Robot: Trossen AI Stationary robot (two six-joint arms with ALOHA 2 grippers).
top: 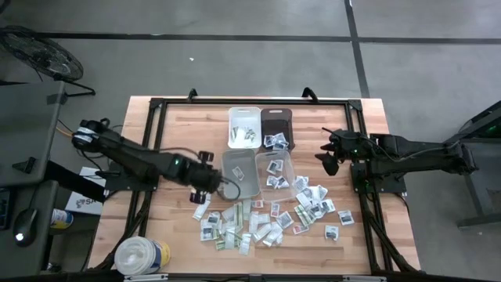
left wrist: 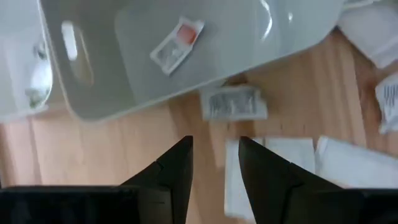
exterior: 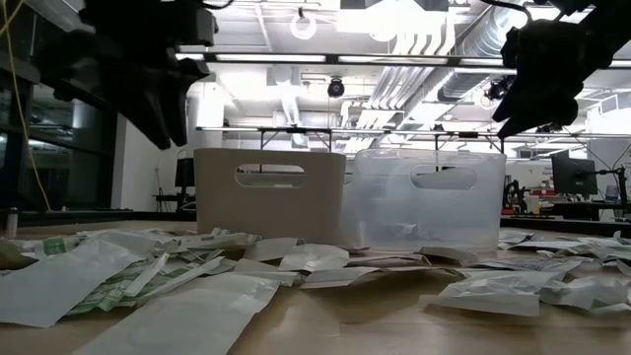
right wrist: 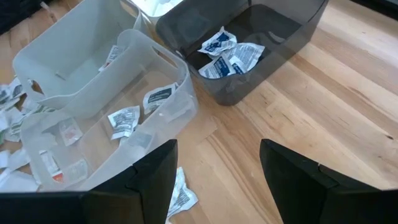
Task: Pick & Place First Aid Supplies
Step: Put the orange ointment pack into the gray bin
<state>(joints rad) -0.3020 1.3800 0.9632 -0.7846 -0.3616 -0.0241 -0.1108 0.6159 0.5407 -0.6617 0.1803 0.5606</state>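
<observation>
First aid supplies (top: 266,223) lie scattered across the near half of the wooden counter (top: 172,133), small flat packets, white with some greenish ones, in front of the bins. We also see a white tub (top: 142,255) at the near left corner.

Behind the pile, the left hand (left wrist: 214,155) hangs well over the counter at the near left corner of the grey bin (top: 239,172); its fingers stand partly apart and we see nothing between them. One packet lies in that grey bin.

Beside it, the clear bin (right wrist: 118,124) holds several packets. Further back, the dark bin (right wrist: 249,50) holds a few, and the white bin (top: 244,125) holds some too.

The right hand (right wrist: 217,180) hovers right of the bins, fingers wide apart, empty.
</observation>
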